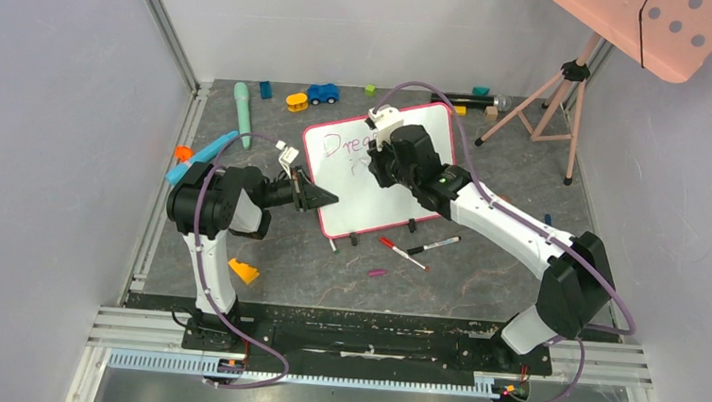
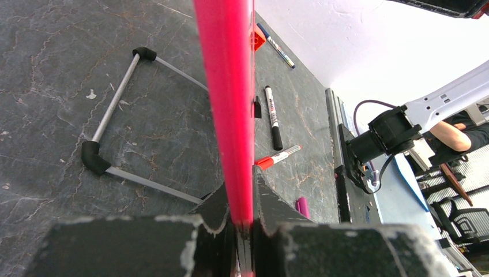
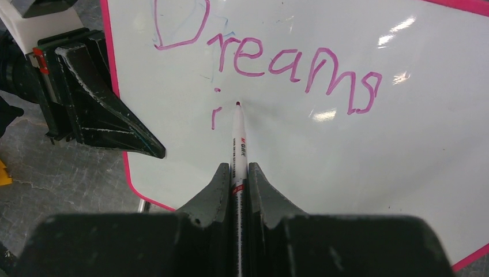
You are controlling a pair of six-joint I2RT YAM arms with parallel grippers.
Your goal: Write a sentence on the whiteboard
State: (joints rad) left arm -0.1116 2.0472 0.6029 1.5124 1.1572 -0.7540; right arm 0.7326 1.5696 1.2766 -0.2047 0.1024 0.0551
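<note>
- While the left end effector (image 2: 241, 214) is clamped shut on the pink frame of the whiteboard (image 1: 363, 211), at its left edge, the board stands tilted back near the middle of the surface (image 1: 489, 281), with its two black clip feet along the bottom edge.
- The right end effector (image 3: 236, 173) is closed on a purple marker (image 3: 239, 141), pinched between both fingers with the tip pointing at the white face.
- As for the sentence (image 3: 265, 60), only "Dreams" is up there in purple along the top, plus a short stroke with a dot over it on the line below. Looks like an "i" to me.
- The marker tip sits just right of that stroke, right at the board. Can't tell if it's actually touching.
- Lying on the surface in front of the board are a red-capped marker (image 1: 401, 252), a black-capped marker (image 1: 434, 244) and a little purple cap (image 1: 377, 273) nearer the arms.
- An orange block (image 1: 243, 271) sits over by the left arm, well apart from the board.
- Behind the board there's a blue toy car (image 1: 322, 93) and a long teal thing (image 1: 242, 113), with a wooden tripod (image 1: 549, 92) in the far right corner.
</note>
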